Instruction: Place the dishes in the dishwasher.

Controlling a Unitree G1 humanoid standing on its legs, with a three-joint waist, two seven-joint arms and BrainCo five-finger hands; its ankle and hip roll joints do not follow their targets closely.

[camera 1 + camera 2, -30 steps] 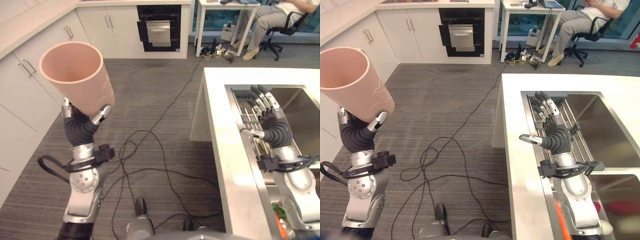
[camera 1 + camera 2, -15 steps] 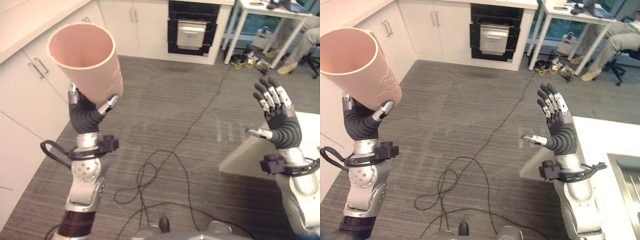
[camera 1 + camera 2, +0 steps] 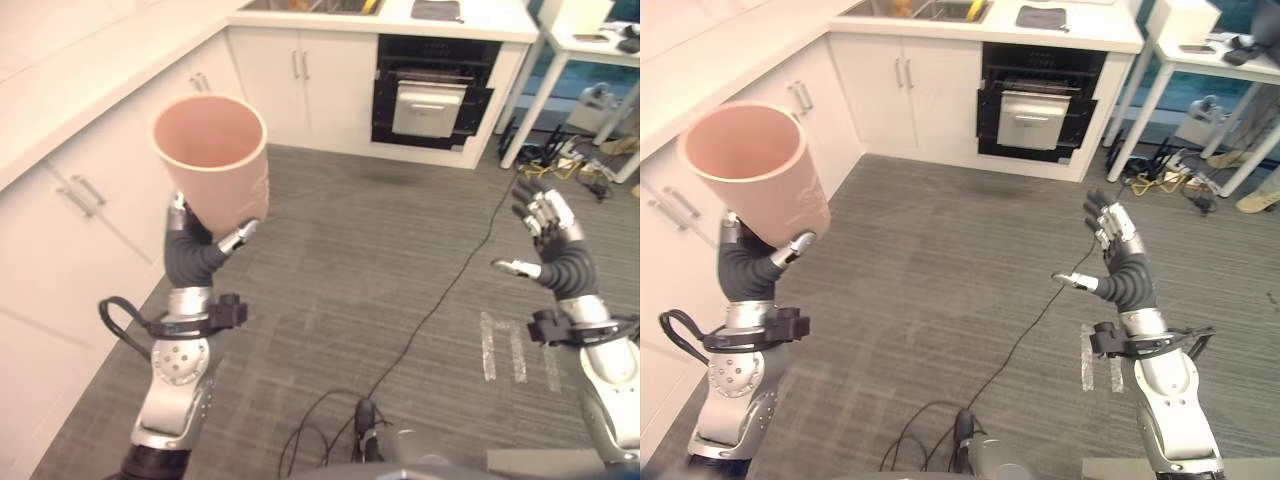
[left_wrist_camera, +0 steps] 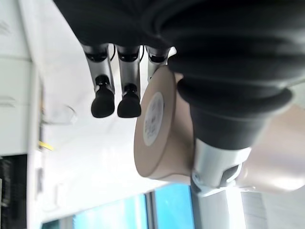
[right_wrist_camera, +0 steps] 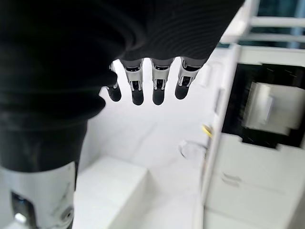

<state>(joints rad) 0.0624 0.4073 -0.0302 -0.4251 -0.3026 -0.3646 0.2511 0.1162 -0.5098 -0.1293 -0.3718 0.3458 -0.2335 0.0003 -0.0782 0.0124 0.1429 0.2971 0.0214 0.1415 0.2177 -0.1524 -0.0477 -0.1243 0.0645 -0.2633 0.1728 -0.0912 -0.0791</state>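
- Swinging round since the earlier frames, your head camera is no longer looking down on the island tabletop and its sink; it is now facing the dark built-in appliance (image 3: 432,98) under the far tabletop (image 3: 470,22), so read this as the camera moving, not the things.
- You are carrying the pink cup (image 3: 214,160) upright, mouth up, in your left hand (image 3: 195,250), whose fingers and thumb are curling round its lower wall; the left wrist view is showing the cup's base (image 4: 157,126) clear of the palm.
- Your right hand (image 3: 1118,262) is hanging raised over the floor (image 3: 380,260), fingers straight and spread, holding nothing.
- You are in the carrying step: the cup is well apart from the appliance, whose front panel is appearing slightly pulled out; whether it is the dishwasher cannot be told from here.
- To do this well, you are keeping the cup level and the grip low and firm, since the tall wall is overhanging the hand and could tip.
- You are minding the black cable (image 3: 450,290) trailing across the floor on the way.
- You are saving the free right hand for opening the door or drawing out a rack.
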